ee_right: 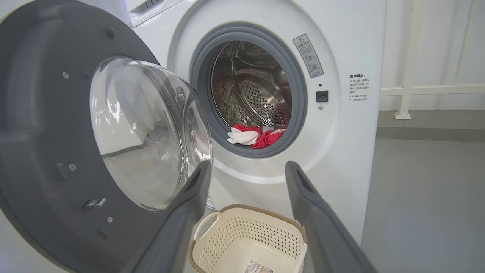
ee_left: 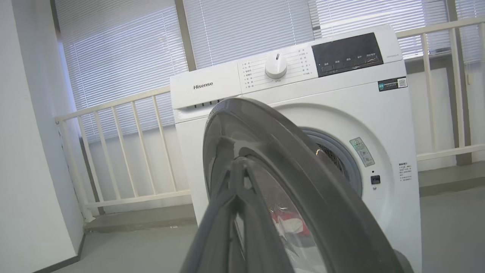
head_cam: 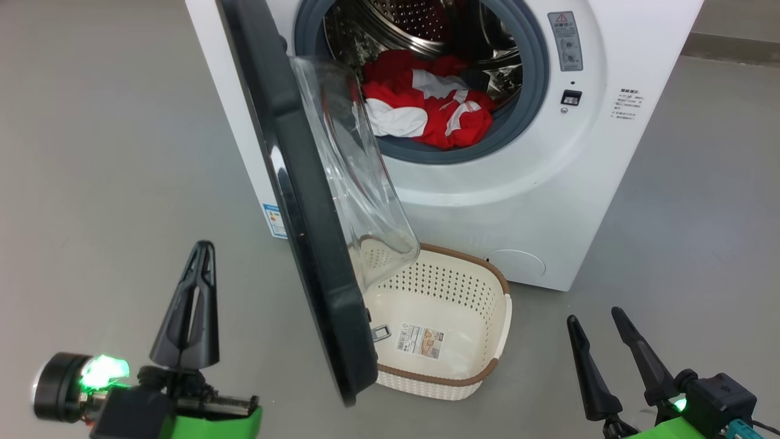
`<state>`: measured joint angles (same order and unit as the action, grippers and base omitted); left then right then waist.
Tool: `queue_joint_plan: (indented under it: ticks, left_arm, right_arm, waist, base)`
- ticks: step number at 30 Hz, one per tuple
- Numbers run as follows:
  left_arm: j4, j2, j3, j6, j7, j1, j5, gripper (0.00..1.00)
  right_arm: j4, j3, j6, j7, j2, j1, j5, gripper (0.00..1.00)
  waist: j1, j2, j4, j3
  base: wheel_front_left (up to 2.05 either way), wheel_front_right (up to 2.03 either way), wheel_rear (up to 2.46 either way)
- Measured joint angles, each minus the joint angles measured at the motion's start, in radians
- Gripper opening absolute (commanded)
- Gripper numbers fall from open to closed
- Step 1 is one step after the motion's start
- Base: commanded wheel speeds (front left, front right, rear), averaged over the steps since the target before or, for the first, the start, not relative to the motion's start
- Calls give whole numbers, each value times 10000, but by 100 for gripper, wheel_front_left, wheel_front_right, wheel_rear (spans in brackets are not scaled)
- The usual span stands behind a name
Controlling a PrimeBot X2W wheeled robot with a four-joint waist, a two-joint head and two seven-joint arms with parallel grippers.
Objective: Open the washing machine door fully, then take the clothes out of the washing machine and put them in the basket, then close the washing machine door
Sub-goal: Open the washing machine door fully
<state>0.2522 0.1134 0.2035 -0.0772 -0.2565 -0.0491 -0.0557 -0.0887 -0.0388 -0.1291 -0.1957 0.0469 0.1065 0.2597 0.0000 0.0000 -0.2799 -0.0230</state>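
Observation:
The washing machine (head_cam: 548, 183) stands with its door (head_cam: 304, 201) swung out edge-on toward me, glass bowl (head_cam: 353, 171) facing right. The red and white clothes (head_cam: 426, 103) lie in the steel drum, just inside the grey ring. The cream basket (head_cam: 426, 286) sits on the floor under the opening, partly behind the door, with nothing but its paper label inside. My left gripper (head_cam: 203, 250) is shut and holds nothing, left of the door's outer face (ee_left: 284, 151). My right gripper (head_cam: 594, 316) is open, low at the right, pointing at the clothes (ee_right: 254, 136) and the basket (ee_right: 257, 235).
Grey floor surrounds the machine on both sides. A white railing (ee_left: 125, 151) and blinds stand behind it, and a white wall (ee_left: 26, 151) closes the left side. A low grey step (ee_right: 428, 129) runs along the wall to the machine's right.

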Motion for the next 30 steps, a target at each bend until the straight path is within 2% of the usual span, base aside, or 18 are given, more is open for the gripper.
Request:
queue_joint_plan:
  ticks: [7,17,22,30]
  left_arm:
    - [984,59,616,276,-2,-83,180,0]
    - [1058,17,1841,930,211,-345,186,0]
    - [619,-69,2591,1346,639,-437,96,0]
    - [-694,-130,2963,1494,704,-659,-94,0]
  right_arm:
    - [-4,-46,0,2,0,0,46,100]
    - [-8,-79,0,2,0,-5,46,100]
    - [-8,-84,0,2,0,-9,63,100]
    - [-17,-150,0,2,0,-85,69,100]
  waist:
    - [0,0,138,-28]
    - [0,0,326,-159]
    - [-1,0,395,-258]
    - [0,0,498,-395]
  base:
    - [0,0,0]
    - [0,0,0]
    - [0,0,0]
    - [0,0,0]
